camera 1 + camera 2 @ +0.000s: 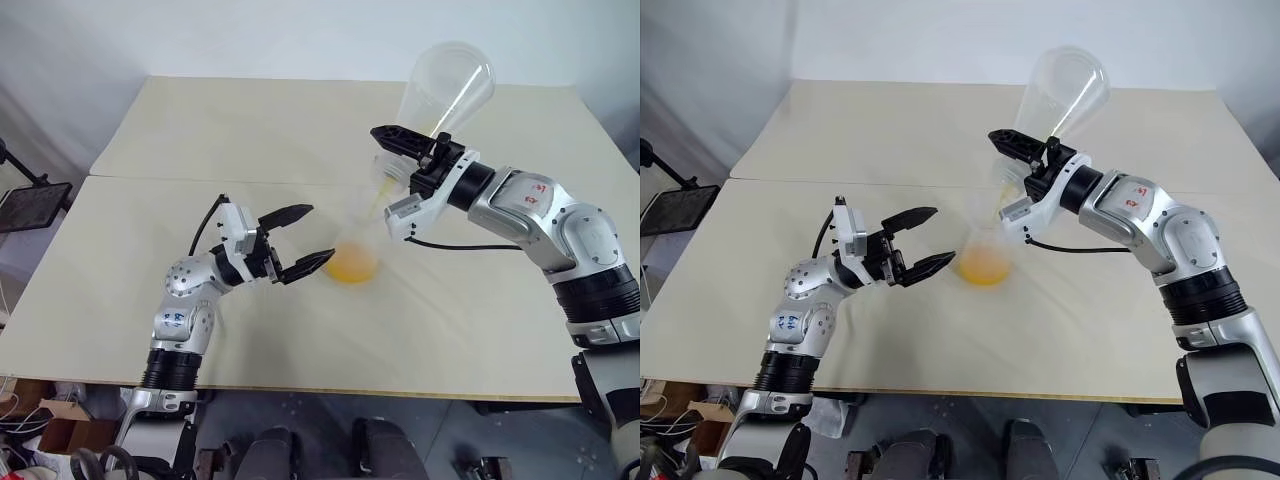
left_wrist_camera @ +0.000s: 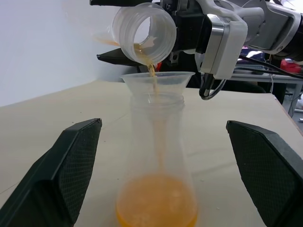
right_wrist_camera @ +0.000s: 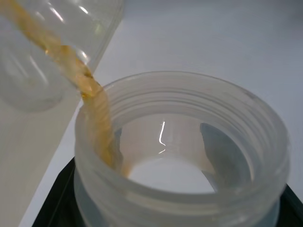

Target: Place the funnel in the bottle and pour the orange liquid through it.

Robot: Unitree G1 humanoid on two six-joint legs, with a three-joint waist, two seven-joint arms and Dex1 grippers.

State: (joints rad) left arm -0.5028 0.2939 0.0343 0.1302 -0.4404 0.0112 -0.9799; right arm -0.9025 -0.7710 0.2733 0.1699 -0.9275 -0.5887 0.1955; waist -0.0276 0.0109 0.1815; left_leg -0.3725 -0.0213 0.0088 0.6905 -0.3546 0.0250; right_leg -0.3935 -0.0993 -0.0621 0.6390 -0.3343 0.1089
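Observation:
The bottle [image 1: 354, 245] stands upright on the table between the two arms, with the clear funnel [image 2: 157, 79] seated in its neck. Orange liquid [image 1: 351, 266] pools in its base. My right gripper [image 1: 396, 150] is shut on the neck of the larger flask [image 1: 446, 88], which is tipped mouth-down over the funnel. A thin orange stream [image 2: 152, 72] runs from the flask's mouth into the funnel. My left gripper [image 1: 316, 236] is open, just left of the bottle's base, its fingers [image 2: 71, 165] apart from the glass on either side.
Two pale tables [image 1: 200, 130] meet at a seam behind the bottle. A black stand with a dark tray [image 1: 32, 205] sits off the left edge. Cardboard boxes [image 1: 60, 425] lie on the floor below the front edge.

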